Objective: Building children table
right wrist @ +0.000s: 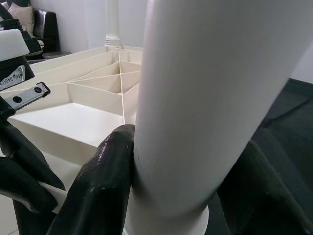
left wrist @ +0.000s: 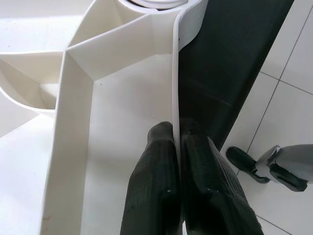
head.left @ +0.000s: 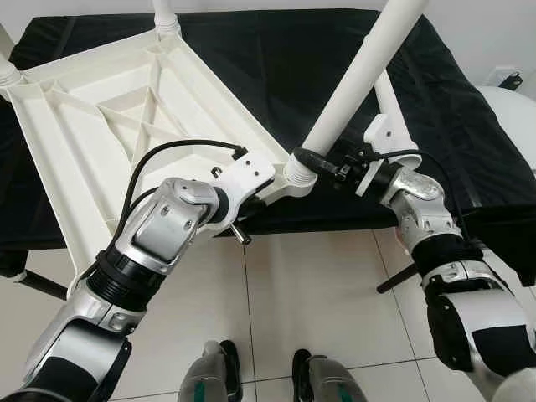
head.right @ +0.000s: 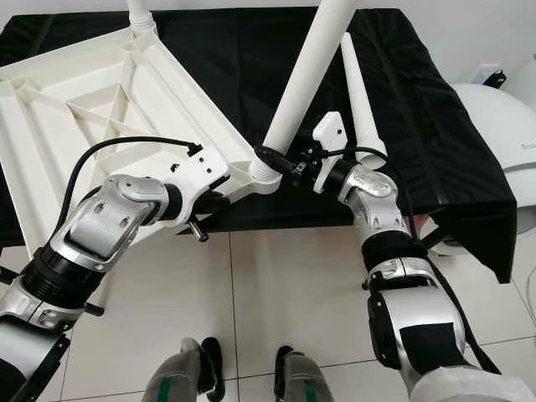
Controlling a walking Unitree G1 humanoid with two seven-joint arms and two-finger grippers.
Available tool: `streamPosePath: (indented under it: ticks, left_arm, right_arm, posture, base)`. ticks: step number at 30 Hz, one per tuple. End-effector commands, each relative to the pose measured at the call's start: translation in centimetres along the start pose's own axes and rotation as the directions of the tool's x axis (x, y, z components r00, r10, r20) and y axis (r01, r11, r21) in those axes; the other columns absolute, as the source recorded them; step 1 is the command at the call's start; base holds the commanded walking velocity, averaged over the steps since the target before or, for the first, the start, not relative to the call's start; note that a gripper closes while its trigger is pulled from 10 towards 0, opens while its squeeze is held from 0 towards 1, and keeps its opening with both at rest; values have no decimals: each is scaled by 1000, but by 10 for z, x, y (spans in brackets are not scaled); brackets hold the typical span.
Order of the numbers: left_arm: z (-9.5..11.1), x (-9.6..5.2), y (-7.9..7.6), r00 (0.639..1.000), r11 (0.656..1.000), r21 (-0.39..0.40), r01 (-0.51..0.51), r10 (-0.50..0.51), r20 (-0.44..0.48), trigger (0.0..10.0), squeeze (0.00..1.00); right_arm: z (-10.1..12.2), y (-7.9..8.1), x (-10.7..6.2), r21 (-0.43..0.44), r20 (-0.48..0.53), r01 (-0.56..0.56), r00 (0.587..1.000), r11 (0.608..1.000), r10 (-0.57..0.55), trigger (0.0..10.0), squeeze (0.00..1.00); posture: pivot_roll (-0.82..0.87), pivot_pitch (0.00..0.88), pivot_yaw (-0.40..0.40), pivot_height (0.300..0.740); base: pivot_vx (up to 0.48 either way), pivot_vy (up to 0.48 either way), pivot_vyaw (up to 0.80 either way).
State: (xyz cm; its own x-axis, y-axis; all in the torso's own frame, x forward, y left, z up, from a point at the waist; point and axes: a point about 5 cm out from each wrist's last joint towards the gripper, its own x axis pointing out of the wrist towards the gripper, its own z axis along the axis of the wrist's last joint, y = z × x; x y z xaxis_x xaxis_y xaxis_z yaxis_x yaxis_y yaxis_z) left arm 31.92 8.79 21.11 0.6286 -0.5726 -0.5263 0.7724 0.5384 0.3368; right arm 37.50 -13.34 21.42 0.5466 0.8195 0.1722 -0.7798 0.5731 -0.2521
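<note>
Black cloth (head.left: 276, 59) covered the bench where the upturned white tabletop (head.left: 126, 109) lay, two far legs fitted. Left gripper (left wrist: 176, 147) pinched its rim; right gripper (right wrist: 186, 186) clamped the near-corner leg (head.left: 360, 75), seemingly mid-fitting, and a spare leg (head.right: 358, 84) lay waiting.

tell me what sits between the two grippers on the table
The tabletop's near corner socket, with the white leg seated in it, in the left eye view. Left gripper pinches the rim; right gripper clasps the leg.
</note>
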Motion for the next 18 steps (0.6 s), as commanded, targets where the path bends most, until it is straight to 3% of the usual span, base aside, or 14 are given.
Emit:
streamPosePath:
  ticks: [1, 18]
  left_arm:
    - [16, -15, 12, 988, 991, 27, -134, 132, 77, 10000, 0]
    - [16, -14, 9, 989, 992, 25, -126, 124, 77, 10000, 0]
  right_arm:
    - [-21, 9, -3, 52, -70, -1, 998, 999, 4, 10000, 0]
    - [10, -3, 4, 98, 149, 57, 986, 994, -71, 10000, 0]
  posture:
    - [-16, 190, -26, 740]
    - [-22, 183, -18, 740]
  base:
    - [0, 0, 0]
    - [0, 0, 0]
